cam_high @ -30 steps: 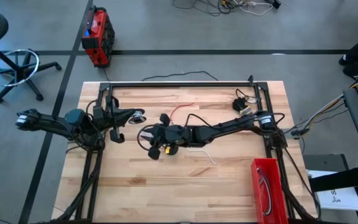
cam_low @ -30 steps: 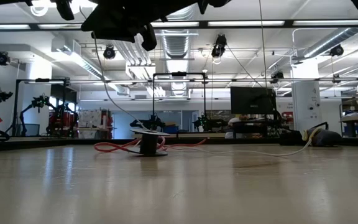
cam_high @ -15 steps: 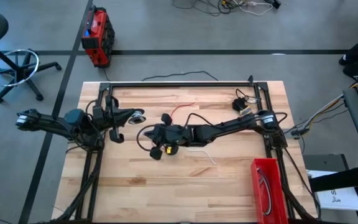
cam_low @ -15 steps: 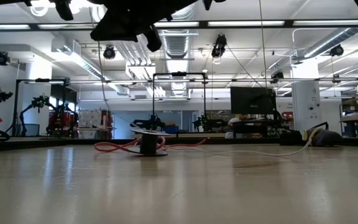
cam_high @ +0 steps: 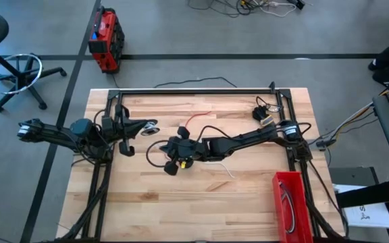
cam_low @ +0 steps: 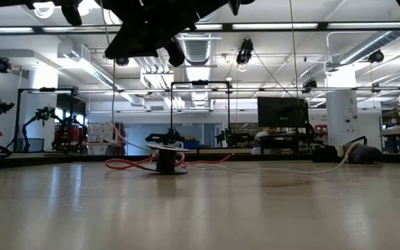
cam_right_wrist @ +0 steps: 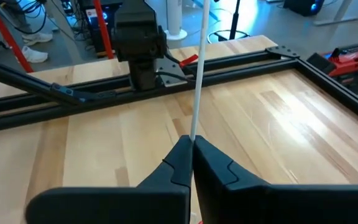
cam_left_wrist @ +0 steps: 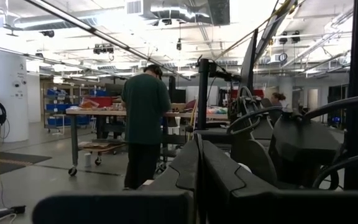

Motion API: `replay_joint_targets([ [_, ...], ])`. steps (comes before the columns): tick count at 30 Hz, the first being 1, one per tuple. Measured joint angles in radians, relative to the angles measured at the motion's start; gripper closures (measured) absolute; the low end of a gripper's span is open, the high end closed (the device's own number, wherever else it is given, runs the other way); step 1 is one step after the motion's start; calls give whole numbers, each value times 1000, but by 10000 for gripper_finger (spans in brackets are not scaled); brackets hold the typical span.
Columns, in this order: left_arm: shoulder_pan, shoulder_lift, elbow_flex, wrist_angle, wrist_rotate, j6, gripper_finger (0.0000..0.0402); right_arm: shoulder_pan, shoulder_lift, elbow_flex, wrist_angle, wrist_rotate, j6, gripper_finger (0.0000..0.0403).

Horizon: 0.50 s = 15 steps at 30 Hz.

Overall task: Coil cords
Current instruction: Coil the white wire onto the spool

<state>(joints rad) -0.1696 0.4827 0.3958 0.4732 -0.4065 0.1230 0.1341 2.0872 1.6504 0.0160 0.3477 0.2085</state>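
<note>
**Desk:** Where's the white cord, and which way does it run?

**Me:** I have it in the right gripper (cam_right_wrist: 192, 144), over the middle of the bench (cam_high: 147, 202). The jaws are closed tight on the white cord (cam_right_wrist: 199, 81), with no gap either side of it. In the right wrist view it leaves the jaws as one straight, taut line, its long axis running forward past the fingertips towards the left arm at the bench's 9 o'clock side. From above I see a slack stretch of it lying on the wood at about 4 o'clock from the gripper, ending in a small bend.

**Desk:** How does it look?

**Me:** Thin, plain white and round. The taut part has no kinks or loops.

**Desk:** And the other cords?

**Me:** The red cord (cam_high: 196, 119) lies at about 12 o'clock from the right gripper, as a short thin curve pointing towards 1 o'clock. A black cord (cam_high: 265, 109) sits bunched near the 2 o'clock corner. I can't make out its plug end.

**Desk:** Left arm?

**Me:** I have the left gripper (cam_left_wrist: 199, 155) parked at 9 o'clock and held level. Its jaws are pressed together with nothing between them. Past them, out in the room, a person (cam_left_wrist: 145, 112) stands with their back to me. The red bin (cam_high: 279, 202) sits at the 5 o'clock corner with thin loops inside.
</note>
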Motion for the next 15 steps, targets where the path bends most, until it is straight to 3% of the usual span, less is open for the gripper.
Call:
replay_joint_targets([
  [15, 0, -6, 0, -6, 5, -8, 401, -2, 7, -3, -19, -6, 1, 403],
])
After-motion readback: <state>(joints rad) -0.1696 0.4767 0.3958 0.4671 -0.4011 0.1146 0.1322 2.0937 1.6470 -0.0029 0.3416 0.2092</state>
